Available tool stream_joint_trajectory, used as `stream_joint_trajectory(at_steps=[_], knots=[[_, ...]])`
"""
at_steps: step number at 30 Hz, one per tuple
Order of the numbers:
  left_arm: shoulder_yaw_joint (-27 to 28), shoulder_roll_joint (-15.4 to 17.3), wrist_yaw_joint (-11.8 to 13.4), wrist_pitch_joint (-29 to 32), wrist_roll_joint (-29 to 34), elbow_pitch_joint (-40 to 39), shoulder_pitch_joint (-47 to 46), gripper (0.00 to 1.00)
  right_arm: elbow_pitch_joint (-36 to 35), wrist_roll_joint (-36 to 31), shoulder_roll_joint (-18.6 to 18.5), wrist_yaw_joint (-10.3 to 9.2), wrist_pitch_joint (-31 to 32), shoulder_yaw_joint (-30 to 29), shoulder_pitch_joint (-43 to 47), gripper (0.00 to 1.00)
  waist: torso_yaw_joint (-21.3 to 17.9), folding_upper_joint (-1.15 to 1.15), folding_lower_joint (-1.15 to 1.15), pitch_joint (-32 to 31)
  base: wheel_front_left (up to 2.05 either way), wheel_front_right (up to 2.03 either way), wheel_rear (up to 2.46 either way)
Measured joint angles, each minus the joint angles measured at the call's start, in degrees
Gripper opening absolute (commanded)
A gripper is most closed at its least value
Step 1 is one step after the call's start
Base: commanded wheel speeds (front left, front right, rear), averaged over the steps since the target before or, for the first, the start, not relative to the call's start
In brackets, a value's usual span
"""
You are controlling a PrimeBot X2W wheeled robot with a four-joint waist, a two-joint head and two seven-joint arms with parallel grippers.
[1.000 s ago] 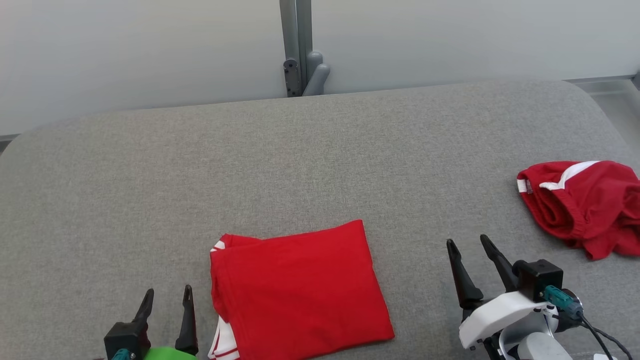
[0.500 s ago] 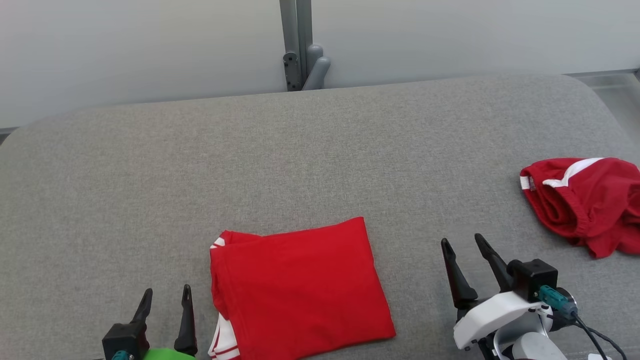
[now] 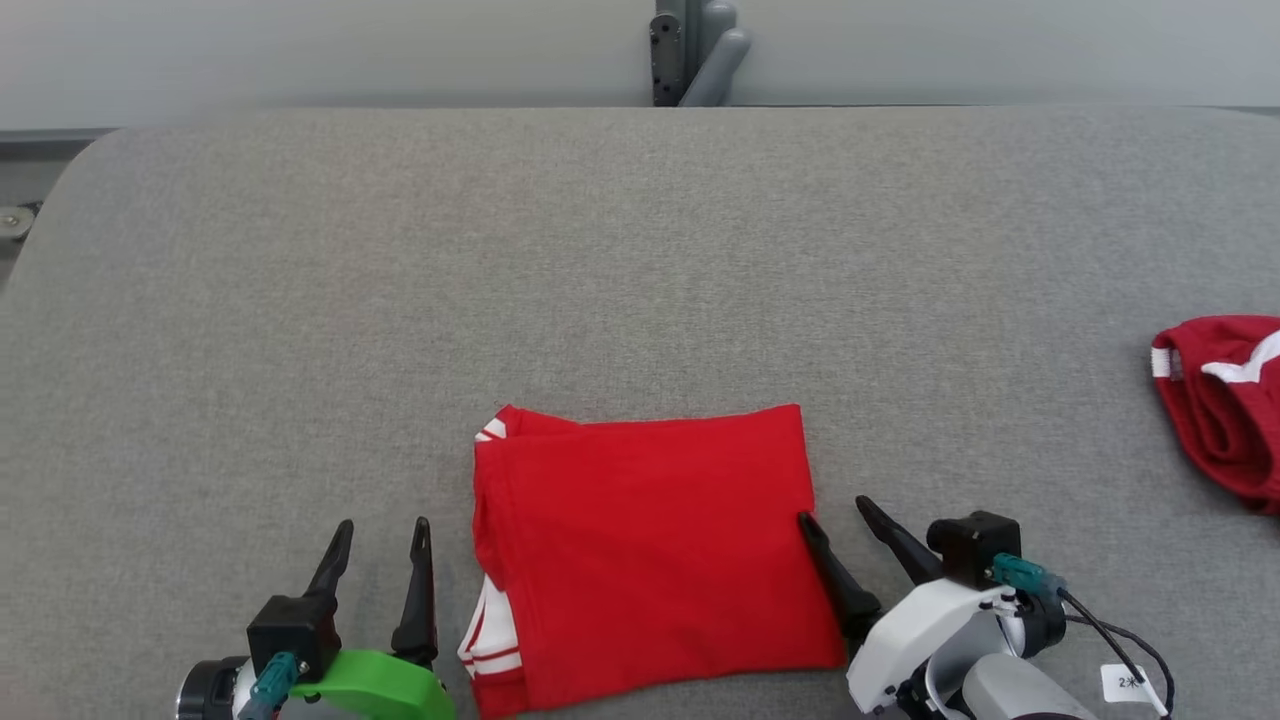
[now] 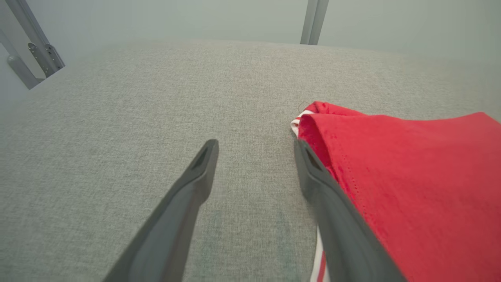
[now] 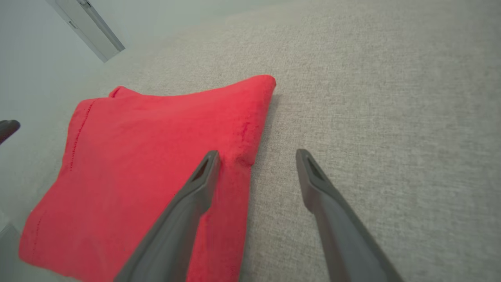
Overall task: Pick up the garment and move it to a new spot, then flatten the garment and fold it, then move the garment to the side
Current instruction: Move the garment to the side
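A red garment [image 3: 650, 550] with white stripes lies folded into a flat rectangle near the front of the grey cushioned surface [image 3: 600, 260]. My left gripper [image 3: 383, 530] stands open just left of its striped edge. In the left wrist view the garment [image 4: 415, 180] lies against the right finger, and the left gripper [image 4: 254, 147] holds nothing. My right gripper [image 3: 835, 508] is open at the garment's right edge. In the right wrist view the right gripper [image 5: 256, 154] straddles that edge of the garment [image 5: 148, 156], its left finger over the cloth, its right finger over bare cushion.
A second red garment with white trim [image 3: 1225, 405] lies crumpled at the right edge of the head view. A grey post with a bracket [image 3: 685, 50] stands behind the cushion's far edge. Bare cushion stretches to the left and far side.
The head camera has turned and tilted, shifting the whole picture. My right gripper has moved left, up to the folded garment's right edge. The left gripper keeps its place beside the garment.
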Motion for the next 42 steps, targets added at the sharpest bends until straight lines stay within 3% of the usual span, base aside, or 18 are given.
stream_joint_trajectory(at_steps=[7,8,9,10,16,23,28,42], knots=[[-1.3,0.0,0.2,0.0,-0.2,-0.2,-0.9,1.00,7.6,4.8,-0.4,0.00,-0.2,4.8,-4.7,1.00,4.3,0.00,0.00,2.1,0.00,0.00,0.00],[-1.4,0.0,0.2,0.0,-0.4,0.0,-0.9,1.00,7.9,5.6,-0.4,0.00,-0.2,5.6,-5.1,0.96,4.8,0.00,0.00,2.3,0.00,0.00,0.00],[-1.4,0.0,0.2,0.0,-0.8,0.2,-0.9,1.00,8.3,6.3,-0.5,-0.01,-0.3,6.3,-5.6,0.16,5.3,0.00,0.00,2.6,0.00,0.00,0.00],[-1.5,0.0,0.2,0.0,-0.9,0.3,-0.9,1.00,8.4,6.7,-0.8,0.00,-0.3,6.6,-6.0,0.00,5.7,0.00,0.00,2.8,0.00,0.00,0.00],[-1.1,0.0,0.1,0.0,0.0,-0.2,-0.9,1.00,6.2,5.5,-1.4,0.07,0.0,2.3,-6.6,0.00,5.8,0.00,0.00,3.6,0.00,0.00,0.00],[-0.5,0.0,-1.0,0.0,2.3,-0.3,-0.9,1.00,4.1,1.6,-0.1,0.05,0.0,-4.2,-5.6,0.00,1.3,0.00,0.00,3.6,0.00,0.00,0.00],[-0.2,0.0,-2.1,0.0,3.4,-0.1,-1.3,1.00,3.3,0.4,1.0,0.05,0.0,-6.4,-4.3,0.00,-4.5,0.00,0.00,3.2,0.00,0.00,0.00],[-1.3,0.6,-3.7,0.0,5.0,-0.1,-2.8,1.00,1.5,0.4,2.6,0.05,0.0,-6.2,-1.7,0.00,-25.9,0.00,0.00,1.8,0.00,0.00,0.00]])
